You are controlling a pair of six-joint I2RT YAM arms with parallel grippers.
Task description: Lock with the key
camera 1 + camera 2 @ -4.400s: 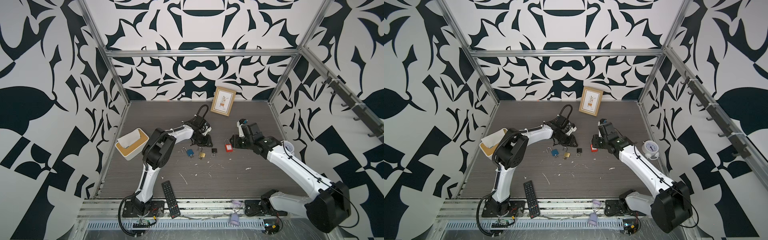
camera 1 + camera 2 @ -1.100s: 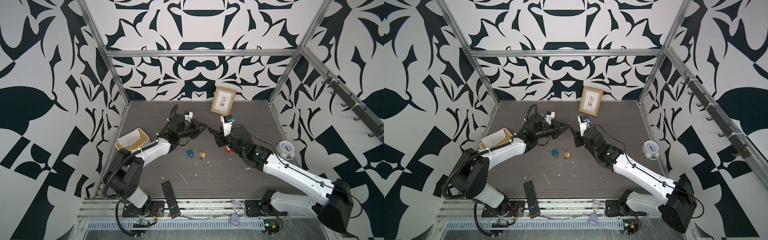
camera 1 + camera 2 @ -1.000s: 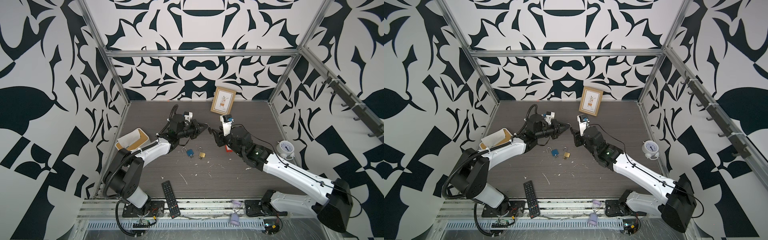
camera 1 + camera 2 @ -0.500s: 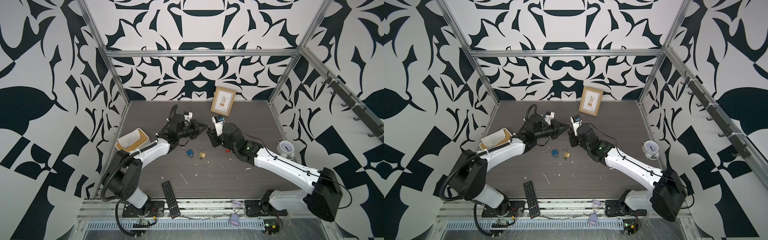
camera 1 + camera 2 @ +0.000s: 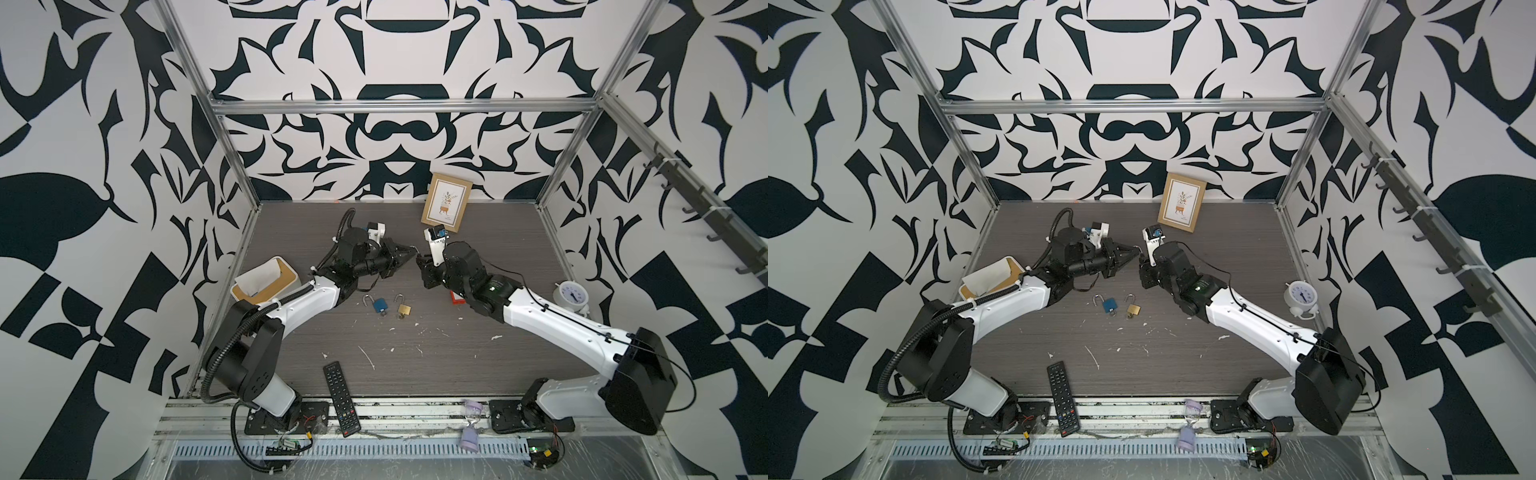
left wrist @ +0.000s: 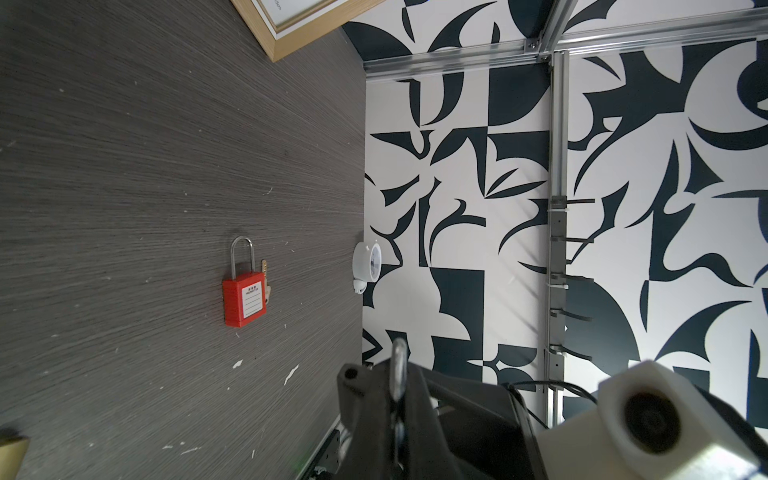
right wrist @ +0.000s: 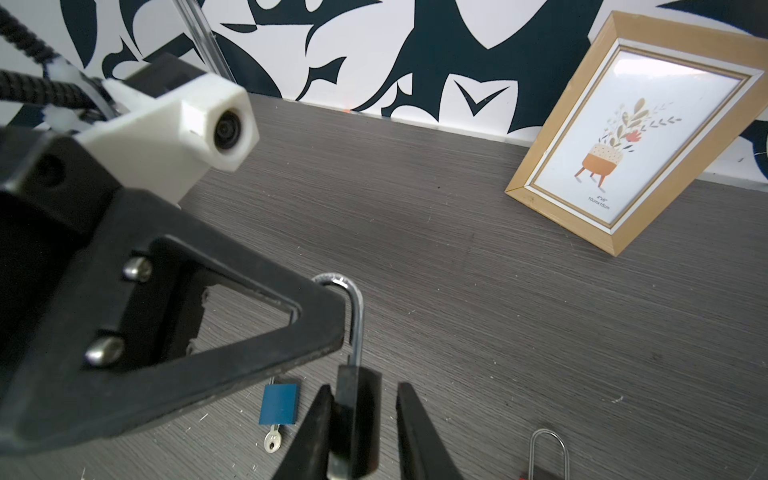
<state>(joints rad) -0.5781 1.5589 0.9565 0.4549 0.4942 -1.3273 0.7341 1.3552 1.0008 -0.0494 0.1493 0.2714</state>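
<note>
A black padlock hangs in the air by its silver shackle (image 7: 356, 316), and my left gripper (image 5: 411, 250) (image 6: 397, 374) is shut on that shackle. My right gripper (image 5: 420, 264) (image 7: 365, 388) faces it at mid-table, jaws either side of the padlock body (image 7: 358, 399). One finger (image 7: 316, 432) lies against the body; the other finger (image 7: 415, 432) stands a gap away, so this gripper is open. I cannot make out a key in the black padlock. A key (image 7: 272, 440) sticks out of the blue padlock (image 5: 380, 304) on the table.
A brass padlock (image 5: 404, 309) lies beside the blue one. A red padlock (image 6: 244, 301) with a key beside it lies under the right arm. A picture frame (image 5: 446, 208) leans on the back wall, a clock (image 5: 572, 294) at right, a tissue box (image 5: 266, 280) at left, a remote (image 5: 340, 399) in front.
My right gripper has moved left up to the left gripper's tip, and its jaws have narrowed around the black padlock's body. The left gripper has risen with the shackle.
</note>
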